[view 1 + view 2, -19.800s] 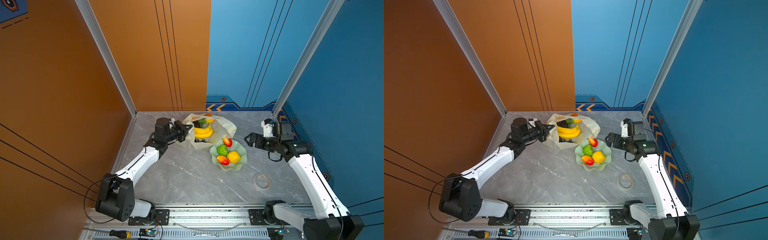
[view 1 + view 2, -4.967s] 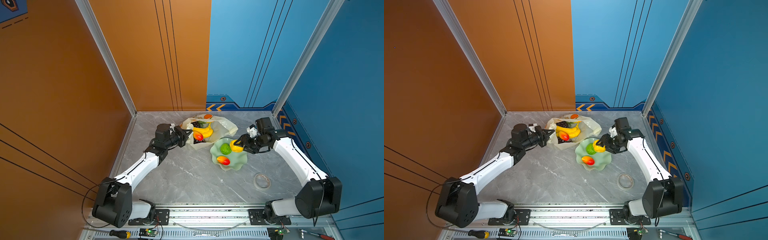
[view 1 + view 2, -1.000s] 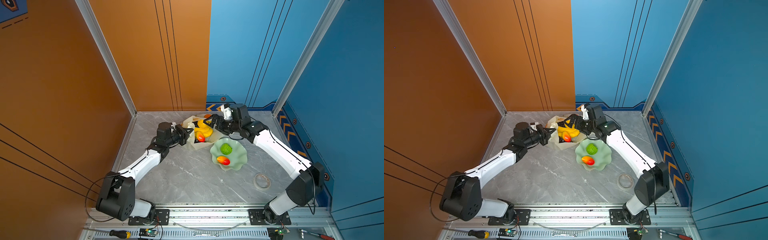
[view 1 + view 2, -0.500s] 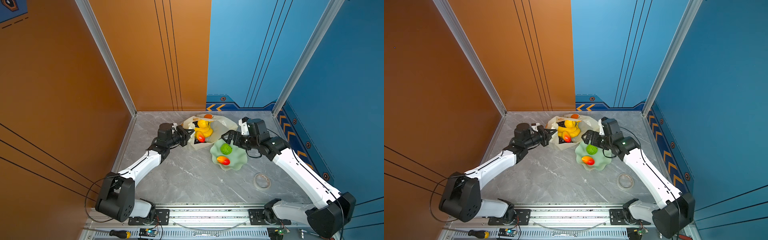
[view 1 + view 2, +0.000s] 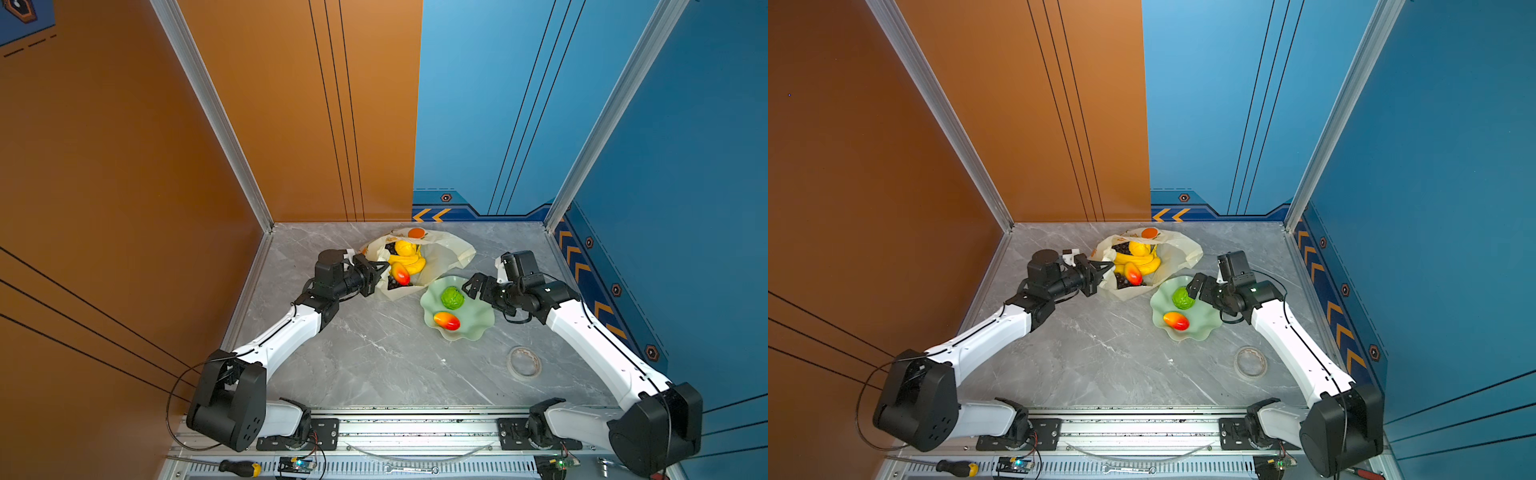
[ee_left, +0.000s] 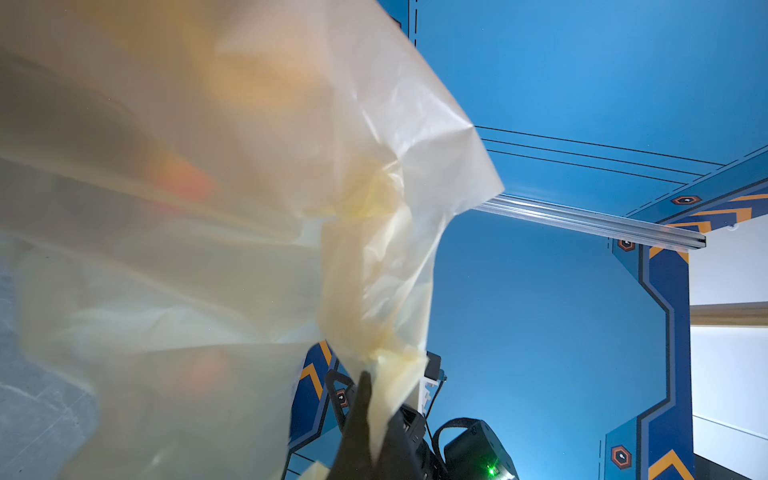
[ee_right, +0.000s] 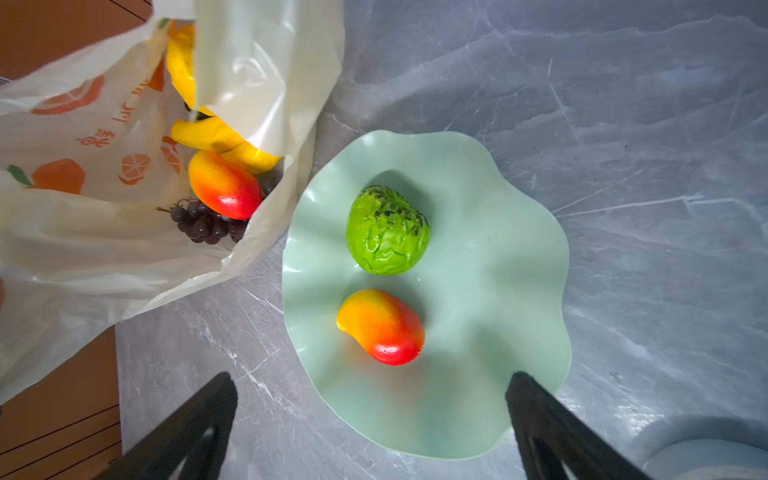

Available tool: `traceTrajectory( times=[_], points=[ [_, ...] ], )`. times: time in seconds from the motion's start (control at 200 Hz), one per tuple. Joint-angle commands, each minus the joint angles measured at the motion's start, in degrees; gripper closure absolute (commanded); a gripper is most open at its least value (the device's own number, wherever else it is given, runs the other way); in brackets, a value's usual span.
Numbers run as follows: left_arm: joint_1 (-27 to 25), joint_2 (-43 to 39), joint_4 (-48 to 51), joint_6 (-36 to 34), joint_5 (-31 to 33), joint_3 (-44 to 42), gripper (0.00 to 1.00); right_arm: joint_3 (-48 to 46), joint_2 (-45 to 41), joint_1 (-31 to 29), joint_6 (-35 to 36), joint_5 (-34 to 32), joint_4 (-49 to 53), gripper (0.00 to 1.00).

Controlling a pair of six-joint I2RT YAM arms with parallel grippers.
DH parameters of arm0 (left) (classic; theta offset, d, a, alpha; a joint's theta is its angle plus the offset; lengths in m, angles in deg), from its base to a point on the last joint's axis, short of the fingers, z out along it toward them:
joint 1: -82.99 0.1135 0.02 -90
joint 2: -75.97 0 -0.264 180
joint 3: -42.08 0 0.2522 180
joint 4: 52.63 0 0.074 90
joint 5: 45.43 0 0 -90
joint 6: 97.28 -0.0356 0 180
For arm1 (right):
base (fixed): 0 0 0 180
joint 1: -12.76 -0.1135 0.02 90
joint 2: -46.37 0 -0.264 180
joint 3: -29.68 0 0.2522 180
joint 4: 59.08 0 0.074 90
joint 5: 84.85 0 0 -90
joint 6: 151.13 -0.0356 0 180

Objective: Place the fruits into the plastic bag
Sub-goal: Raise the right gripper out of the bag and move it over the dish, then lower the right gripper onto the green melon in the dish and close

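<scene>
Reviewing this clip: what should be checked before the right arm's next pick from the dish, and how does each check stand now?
1. Bag mouth: left gripper shut on the plastic bag edge - ok.
2. Picking side: right gripper open, empty - ok.
3. Targets: green fruit and mango lie apart, uncovered, on the dish - ok.
4. Path: dish beside bag mouth, nothing between - ok.
5. Room left in bag - cannot tell.

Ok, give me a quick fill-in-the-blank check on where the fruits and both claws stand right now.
The dish holds ____ fruits: a bumpy green fruit and a mango.
The left claw is ____ on the plastic bag at its edge.
The right claw, near the dish, has its jaws ____.
The banana bunch lies ____ the plastic bag.
Missing words: two; shut; open; inside.
</scene>
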Motion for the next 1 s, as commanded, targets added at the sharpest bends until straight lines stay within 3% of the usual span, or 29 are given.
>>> traceTrajectory(
  times=[0.0, 0.22, 0.546, 0.996],
  points=[
    [-0.47, -1.09, -0.75, -0.26, 0.94, -0.51, 1.0, -0.68, 3.15, 0.51, 1.83, 1.42, 1.38, 0.0],
    [-0.72, -0.57, -0.54, -0.36, 0.85, 0.03, 1.0, -0.45, 8.45, 0.38, 0.28, 2.46, -2.19, 0.0],
    [-0.82, -0.24, -0.58, -0.26, 0.93, 0.2, 1.0, 0.94, 16.21, -2.49, -8.46, 2.67, -8.68, 0.03],
    [-0.68, 2.01, -0.71, -0.26, 0.5, 2.03, 1.0, 3.49, 22.98, -2.96, -12.68, -1.52, -12.53, 0.06]
  ],
)
